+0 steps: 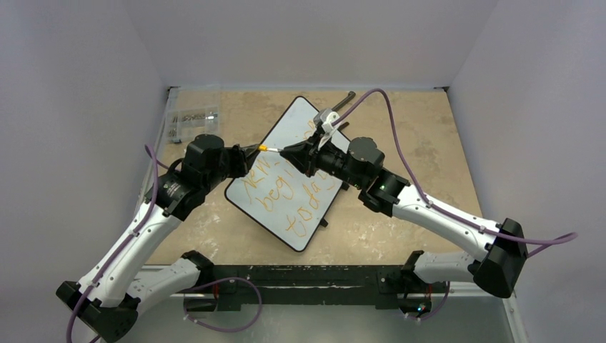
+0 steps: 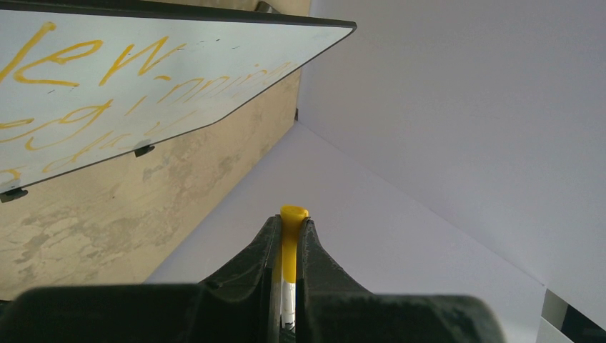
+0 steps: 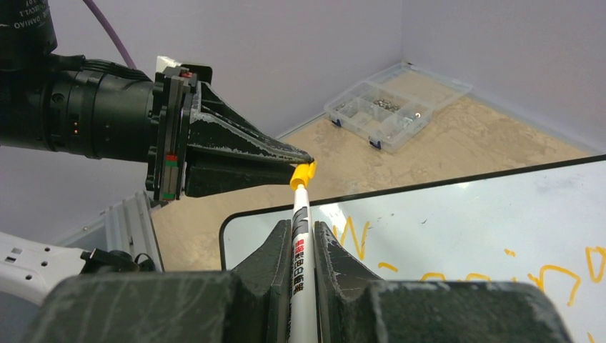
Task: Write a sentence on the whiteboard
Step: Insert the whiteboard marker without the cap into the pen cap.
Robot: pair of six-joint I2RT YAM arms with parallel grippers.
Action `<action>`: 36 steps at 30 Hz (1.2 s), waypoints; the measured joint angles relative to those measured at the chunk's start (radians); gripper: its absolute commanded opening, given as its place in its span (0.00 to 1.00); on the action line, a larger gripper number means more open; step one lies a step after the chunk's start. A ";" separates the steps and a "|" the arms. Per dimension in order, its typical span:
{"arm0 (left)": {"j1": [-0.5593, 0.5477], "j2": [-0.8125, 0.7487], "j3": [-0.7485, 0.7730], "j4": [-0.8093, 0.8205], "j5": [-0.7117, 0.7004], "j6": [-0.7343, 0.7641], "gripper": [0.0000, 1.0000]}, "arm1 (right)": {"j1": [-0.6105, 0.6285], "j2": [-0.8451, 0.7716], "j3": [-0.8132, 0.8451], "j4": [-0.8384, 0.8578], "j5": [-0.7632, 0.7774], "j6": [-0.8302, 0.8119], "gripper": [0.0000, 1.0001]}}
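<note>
Flat on the tan counter (image 1: pixel 429 143), turned corner-on toward the arm bases: the whiteboard (image 1: pixel 294 125), white with a thin black rim and small black feet. Across its face, the sentence (image 1: pixel 286 196) in orange marker, three slanted lines, partly hidden under the arms from above. Over the whiteboard's far-left edge, both arms tip to tip. There, the left fingers (image 1: pixel 254 148) pressed together on the yellow cap (image 2: pixel 289 246), pinching it from both sides, with the cap's end poking just past the fingertips in the left wrist view. Opposite, the right fingers (image 1: pixel 289 153) clamped on the white barrel of the pen (image 3: pixel 300 214), with print on the barrel too small to read. Between the two sets of fingers, a short bare stretch of barrel, held above the whiteboard's surface and not touching it. Cap seated on the barrel or just parted from it: cannot tell. Beyond the whiteboard's far-left corner, near the wall, a clear compartment box (image 3: pixel 396 103) with small parts inside, well apart from the whiteboard.
</note>
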 measured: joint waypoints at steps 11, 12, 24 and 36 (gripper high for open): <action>0.005 0.003 0.000 0.000 0.022 0.003 0.00 | 0.006 0.061 0.070 -0.046 0.011 -0.001 0.00; 0.005 0.003 0.000 0.000 0.021 0.003 0.00 | 0.006 0.064 0.076 -0.054 0.011 -0.001 0.00; 0.012 0.032 0.000 -0.004 0.022 0.003 0.00 | 0.041 0.123 0.140 -0.130 0.083 -0.030 0.00; 0.034 0.035 -0.001 0.011 0.017 0.026 0.00 | 0.066 0.185 0.197 -0.132 0.142 -0.039 0.00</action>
